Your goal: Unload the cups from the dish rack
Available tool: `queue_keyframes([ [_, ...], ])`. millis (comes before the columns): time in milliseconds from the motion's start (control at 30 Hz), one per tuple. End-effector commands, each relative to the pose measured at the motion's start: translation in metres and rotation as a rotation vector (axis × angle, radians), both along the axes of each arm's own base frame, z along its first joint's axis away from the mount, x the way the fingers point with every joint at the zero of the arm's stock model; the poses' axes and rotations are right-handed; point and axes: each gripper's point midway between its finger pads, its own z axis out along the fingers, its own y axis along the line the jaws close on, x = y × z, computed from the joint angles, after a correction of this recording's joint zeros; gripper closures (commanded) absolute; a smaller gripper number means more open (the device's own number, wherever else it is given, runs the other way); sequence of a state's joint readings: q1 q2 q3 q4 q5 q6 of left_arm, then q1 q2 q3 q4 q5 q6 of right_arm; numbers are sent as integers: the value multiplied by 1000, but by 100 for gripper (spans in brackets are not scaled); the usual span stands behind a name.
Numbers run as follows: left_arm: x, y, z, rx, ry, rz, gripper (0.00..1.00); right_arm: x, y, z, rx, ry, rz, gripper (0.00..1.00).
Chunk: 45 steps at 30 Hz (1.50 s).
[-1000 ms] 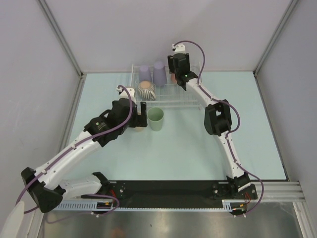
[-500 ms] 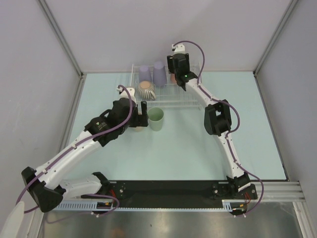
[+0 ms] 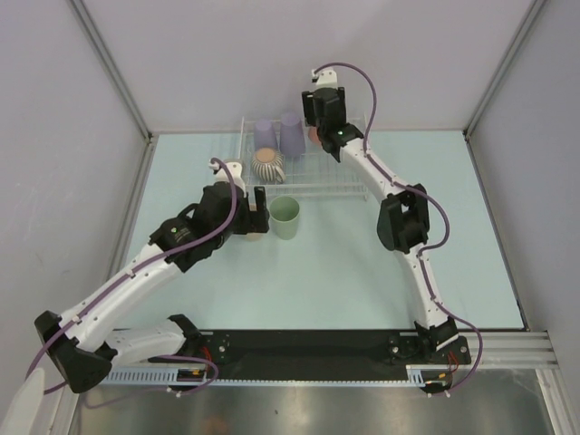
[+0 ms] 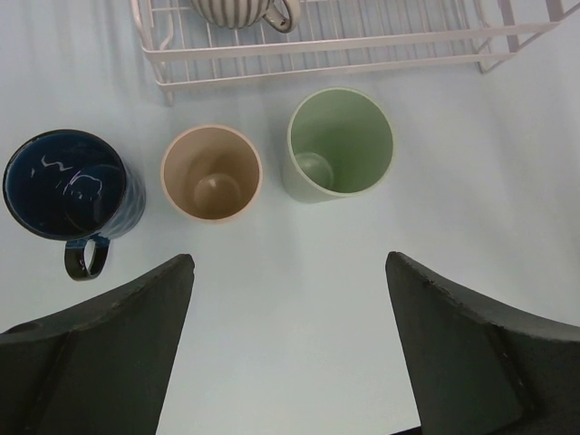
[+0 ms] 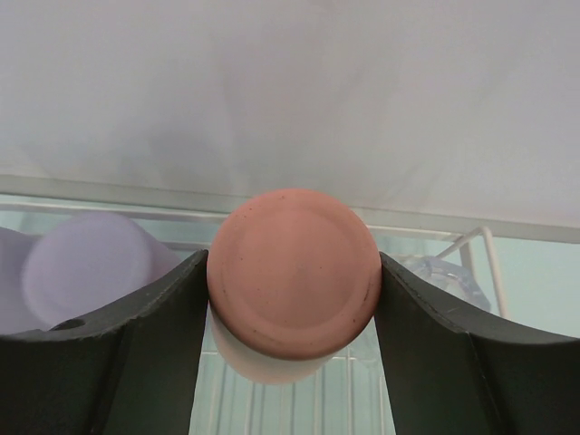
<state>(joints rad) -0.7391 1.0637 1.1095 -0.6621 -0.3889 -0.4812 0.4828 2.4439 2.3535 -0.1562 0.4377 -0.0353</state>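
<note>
So the pale blue worktop (image 3: pixel 344 272) has the white wire dish rack (image 3: pixel 317 181) sitting at its far edge, and everything else is easiest to place off that rack.

The left pincer (image 4: pixel 288 272) hangs over the worktop just in front of the rack's left half. Its jaws are spread wide and it's got nothing in them. The right pincer (image 5: pixel 290 272) is over the rack's back row, clamped on the salmon pink cup (image 5: pixel 292 272). A finger presses each side, and the cup is upside down with its base facing the wrist camera.

Cups in the rack: a lavender cup (image 3: pixel 265 134) and a second lavender cup (image 3: pixel 291 132) stand upside down side by side in the back row, left of the pink one. The ribbed beige-white cup (image 3: pixel 268 165) sits at the rack's front left.

3 more stand upright in a row on the worktop just in front of the rack: pale green cup (image 4: pixel 340 143), tan cup (image 4: pixel 211 172) and dark navy mug (image 4: pixel 68 186), with green nearest the rack's middle and navy furthest left.
</note>
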Motion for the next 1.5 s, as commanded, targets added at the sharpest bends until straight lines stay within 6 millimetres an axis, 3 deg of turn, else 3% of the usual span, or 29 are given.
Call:
queue_keyframes([
  [0, 1, 1, 8, -47, -33, 17, 8, -26, -1, 96, 75, -132, -14, 100],
  [133, 2, 3, 13, -63, -54, 29, 7, -42, 2, 108, 155, -97, 8, 100],
  [200, 3, 2, 20, -81, -73, 32, 7, -52, -2, 125, 241, -94, 13, 100],
  [233, 4, 1, 22, -87, -81, 32, 7, -58, 2, 114, 256, -53, 34, 100],
  [267, 5, 1, 26, -101, -93, 34, 7, -60, -4, 116, 292, -40, 35, 100],
  [300, 6, -1, 30, -111, -104, 30, 7, -72, -11, 139, 339, -60, 52, 100],
  [333, 6, -1, 36, -127, -115, 29, 7, -78, -6, 143, 421, -46, 96, 100],
  [367, 7, -4, 40, -144, -124, 20, 7, -87, -9, 127, 449, -2, 112, 100],
  [400, 8, -6, 43, -157, -131, 15, 7, -98, -27, 149, 501, -33, 123, 100],
  [433, 8, -9, 46, -169, -137, 6, 7, -109, -22, 165, 605, -52, 191, 100],
  [467, 9, -13, 52, -195, -148, -6, 7, -116, -27, 138, 623, 0, 190, 100],
  [500, 9, -15, 55, -210, -155, -9, 7, -120, -37, 143, 654, -9, 189, 100],
  [533, 9, -17, 57, -224, -159, -14, 7, -136, -44, 168, 685, -50, 212, 100],
  [567, 11, -19, 62, -252, -168, -13, 7, -144, -44, 150, 711, -1, 221, 100],
  [633, 11, -25, 66, -285, -168, -32, 7, -164, -53, 170, 749, -28, 264, 100],
  [733, 12, -33, 74, -345, -173, -55, 7, -181, -60, 172, 829, -17, 316, 100],
  [767, 15, -35, 79, -374, -184, -55, 7, -190, -64, 183, 852, -38, 335, 100],
  [833, 14, -42, 84, -417, -186, -85, 7, -200, -67, 181, 914, -24, 371, 100],
  [900, 16, -46, 88, -468, -179, -97, 7, -215, -68, 200, 1001, -64, 430, 100],
  [933, 14, -52, 90, -508, -176, -134, 7, -220, -70, 184, 1027, -34, 443, 100],
  [1000, 16, -56, 95, -584, -168, -155, 7, -239, -72, 204, 1124, -78, 519, 100],
  [1033, 14, -63, 99, -648, -151, -200, 7, -242, -73, 185, 1161, -43, 507, 100],
  [1100, 14, -68, 101, -708, -136, -231, 5, -257, -78, 194, 1230, -76, 546, 100],
  [1167, 13, -75, 117, -805, -142, -277, 5, -263, -86, 178, 1270, -60, 529, 100],
  [1200, 15, -79, 115, -833, -129, -288, 5, -274, -88, 188, 1286, -93, 566, 100],
  [1233, 15, -82, 129, -903, -150, -306, 5, -279, -90, 187, 1327, -85, 568, 100],
  [1300, 14, -91, 127, -962, -127, -348, 5, -292, -95, 180, 1358, -91, 593, 100],
  [1333, 12, -95, 140, -1032, -145, -379, 5, -297, -96, 177, 1399, -77, 595, 100],
  [1467, 9, -106, 144, -1128, -119, -440, 5, -311, -100, 154, 1449, -63, 600, 100],
])
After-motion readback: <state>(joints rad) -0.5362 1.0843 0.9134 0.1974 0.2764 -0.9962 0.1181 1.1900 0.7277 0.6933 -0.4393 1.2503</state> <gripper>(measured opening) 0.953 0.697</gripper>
